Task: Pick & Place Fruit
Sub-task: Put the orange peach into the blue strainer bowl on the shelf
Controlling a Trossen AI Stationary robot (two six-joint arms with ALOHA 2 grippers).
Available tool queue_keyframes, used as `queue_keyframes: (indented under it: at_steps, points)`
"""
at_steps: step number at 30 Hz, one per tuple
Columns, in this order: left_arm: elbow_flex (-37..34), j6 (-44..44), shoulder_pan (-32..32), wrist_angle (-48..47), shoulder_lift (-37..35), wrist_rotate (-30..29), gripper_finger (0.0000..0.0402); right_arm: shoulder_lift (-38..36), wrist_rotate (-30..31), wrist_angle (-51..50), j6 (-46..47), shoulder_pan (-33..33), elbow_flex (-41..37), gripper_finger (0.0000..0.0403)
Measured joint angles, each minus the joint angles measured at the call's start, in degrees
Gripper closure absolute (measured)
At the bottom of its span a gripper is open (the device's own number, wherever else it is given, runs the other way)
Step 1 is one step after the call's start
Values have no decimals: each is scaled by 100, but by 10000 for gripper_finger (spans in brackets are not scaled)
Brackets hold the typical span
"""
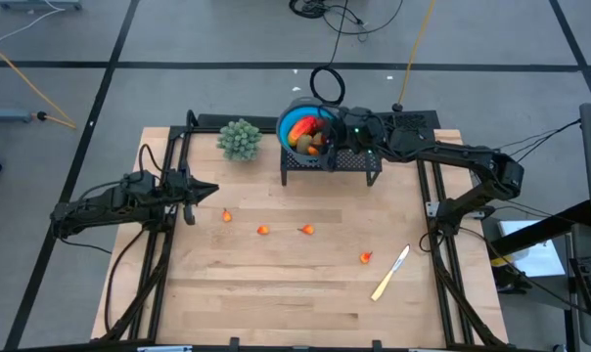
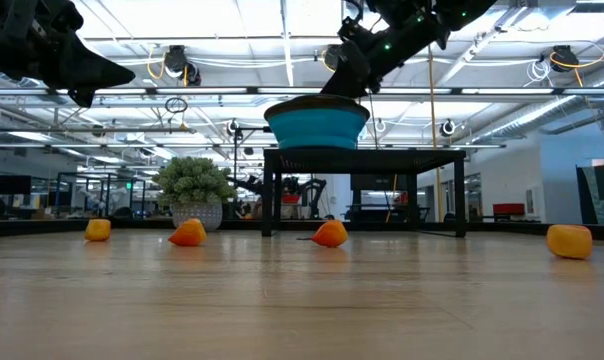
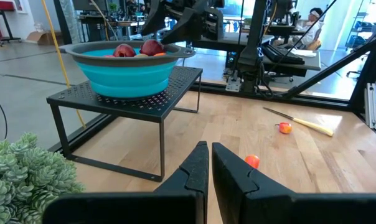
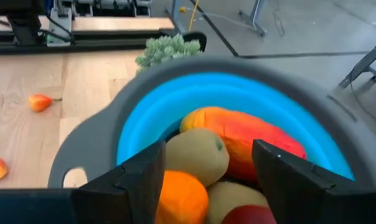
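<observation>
High view: a pale wooden tabletop [image 1: 276,284] with visible plank seams is seen, framed by dark rails. At the middle of its far edge a black perforated metal stand [image 1: 330,163] on four thin legs is placed, and on it a round collapsible bowl [image 1: 294,125] with a blue ribbed body and a grey rim with a handle hole. Inside the bowl the fruit is piled: a smooth red-yellow oblong [image 4: 247,140], two matte brown-olive ovals [image 4: 197,155], an orange piece [image 4: 182,199] and dark red balls [image 3: 152,47]. Just left of the stand, at the far edge, a bushy green plant [image 1: 240,139] in a small pale pot is set. Near the right edge a pale yellowish knife [image 1: 390,273] lies flat, slightly slanted. Four tiny orange bits [image 1: 264,231] are scattered in a loose line across the middle of the tabletop, the rightmost [image 1: 366,257] close beside the knife.

The right gripper [image 4: 206,171] is held over the bowl, its dark fingers spread apart with nothing between them. The left gripper [image 3: 210,165] is held above the left edge, fingers pressed together and empty.
</observation>
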Motion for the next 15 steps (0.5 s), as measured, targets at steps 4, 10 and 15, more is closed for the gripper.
queue_keyframes:
  at_steps: [4,10,15]
  points:
    - [0,0,0,0,0,0,380,-123,140,143,-1,10,-4,172]
    - [0,1,2,0,0,2,380,-443,160,136,286,13,-4,202]
    - [0,1,2,19,0,2,380,-771,138,-91,296,50,-4,251]
